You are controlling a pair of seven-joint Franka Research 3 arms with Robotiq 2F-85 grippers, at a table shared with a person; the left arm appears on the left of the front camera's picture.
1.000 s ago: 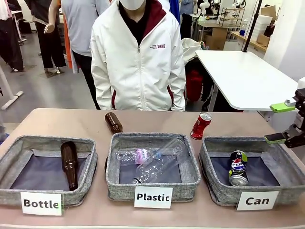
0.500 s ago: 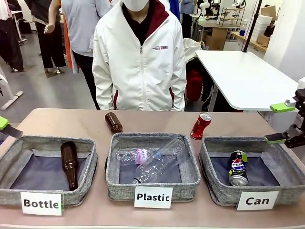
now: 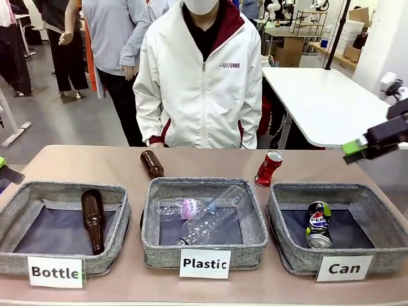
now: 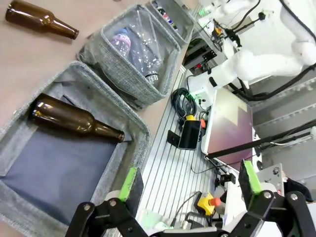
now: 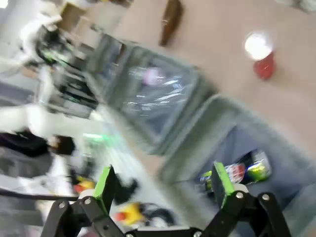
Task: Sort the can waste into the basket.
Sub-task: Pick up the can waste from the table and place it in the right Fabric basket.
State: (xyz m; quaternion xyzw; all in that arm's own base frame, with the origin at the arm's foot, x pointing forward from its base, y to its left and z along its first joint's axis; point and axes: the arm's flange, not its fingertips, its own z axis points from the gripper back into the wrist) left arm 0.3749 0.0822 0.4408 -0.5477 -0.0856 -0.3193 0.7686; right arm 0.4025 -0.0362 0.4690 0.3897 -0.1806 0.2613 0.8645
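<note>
The dark blue drink can with the silver top and red-white-blue logo (image 3: pixel 319 224) lies on its side on the dark lining of the shallow square grey fabric basket (image 3: pixel 278 224) carrying the white card reading "Can" (image 3: pixel 344 268), at the right end of the table. The red dented drink can (image 3: pixel 268 167) stands tilted on the bare tabletop, just beyond the far left corner of that basket and outside it. The right gripper (image 5: pixel 163 183) hangs at the right edge of the scene, above and to the right of the basket and well apart from both cans; its green-padded fingers are spread wide with nothing between them. The right wrist view is blurred, but both cans can be made out in it. The left gripper (image 4: pixel 190 180) sits at the left edge of the table beside the grey fabric tray labelled "Bottle" (image 3: pixel 121 220); its fingers are likewise spread and empty. A brown glass bottle (image 3: pixel 93 220) lies inside that tray. A second brown glass bottle (image 3: pixel 152 164) lies on the tabletop beyond the middle grey tray labelled "Plastic" (image 3: pixel 148 220), which contains clear plastic bottles (image 3: pixel 204 213). A person in a white zip jacket (image 3: pixel 201 83) stands at the far side of the table.
</note>
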